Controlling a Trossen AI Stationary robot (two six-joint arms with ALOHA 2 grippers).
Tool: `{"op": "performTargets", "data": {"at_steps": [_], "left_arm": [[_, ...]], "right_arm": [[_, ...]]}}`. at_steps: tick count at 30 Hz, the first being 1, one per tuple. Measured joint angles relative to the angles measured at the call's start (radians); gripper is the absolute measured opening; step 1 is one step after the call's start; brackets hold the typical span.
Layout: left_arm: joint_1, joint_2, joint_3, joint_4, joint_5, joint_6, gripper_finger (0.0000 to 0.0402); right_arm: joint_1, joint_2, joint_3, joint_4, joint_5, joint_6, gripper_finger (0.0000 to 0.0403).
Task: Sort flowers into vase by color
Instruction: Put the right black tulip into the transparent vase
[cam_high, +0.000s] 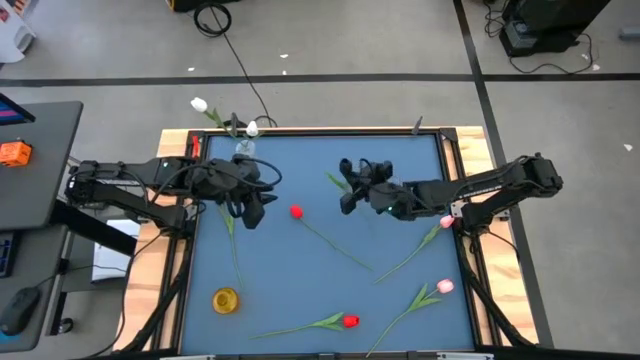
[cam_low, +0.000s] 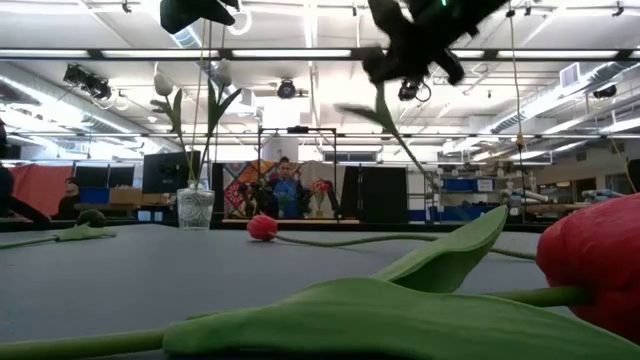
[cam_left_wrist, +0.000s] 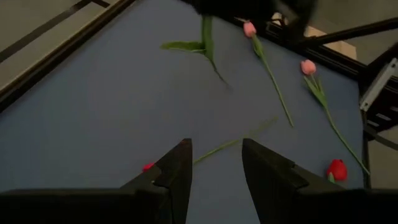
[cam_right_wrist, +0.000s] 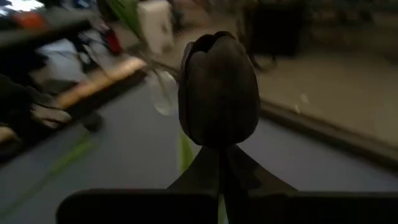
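Note:
My right gripper (cam_high: 347, 190) is over the middle of the blue table, shut on a black tulip (cam_right_wrist: 217, 90). My left gripper (cam_left_wrist: 214, 168) hovers open at the table's left, close to a red tulip's head (cam_high: 296, 212), which lies flat with its stem running toward the near right. A glass vase (cam_high: 245, 150) at the far left edge holds white tulips (cam_high: 200, 105). A small yellow vase (cam_high: 226, 299) stands near the left corner. Two pink tulips (cam_high: 446, 222) (cam_high: 444, 287) and a second red one (cam_high: 350, 321) lie on the table. My right gripper pinches the black tulip's stem just under the head (cam_right_wrist: 219, 148) between its two fingers. The head stands out beyond the fingertips. The flower is lifted clear, and its stem (cam_low: 398, 135) and a leaf (cam_low: 355, 112) hang below the gripper.
A dark-headed flower with a thin green stem (cam_high: 234, 250) lies along the table's left side below my left arm. A wooden frame (cam_high: 470, 150) borders the table. People stand in the room beyond the far edge (cam_low: 285, 190). Bare blue surface lies in the middle, toward the far edge (cam_high: 310, 160).

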Motion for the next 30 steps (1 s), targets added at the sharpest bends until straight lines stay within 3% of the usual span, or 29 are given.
{"op": "performTargets", "data": {"at_steps": [4,9,14,22,30], "left_arm": [[-0.018,0.000,0.000,0.000,-0.063,-0.015,0.0146],[-0.043,-0.001,-0.019,0.034,-0.086,-0.005,0.0146],[-0.080,-0.024,-0.143,0.220,-0.082,-0.002,0.0146],[-0.085,-0.026,-0.290,0.632,0.050,0.057,0.0146],[-0.090,-0.019,-0.293,0.741,0.108,0.085,0.0146]], "right_arm": [[-0.013,0.000,0.014,0.254,-0.132,-0.133,0.0009],[-0.035,0.000,0.015,0.459,-0.321,-0.153,0.0009],[-0.036,0.000,0.015,0.542,-0.422,-0.153,0.0009],[-0.035,0.001,0.018,0.595,-0.641,-0.134,0.0009],[-0.040,0.038,0.119,0.572,-0.727,-0.156,0.0009]]}}
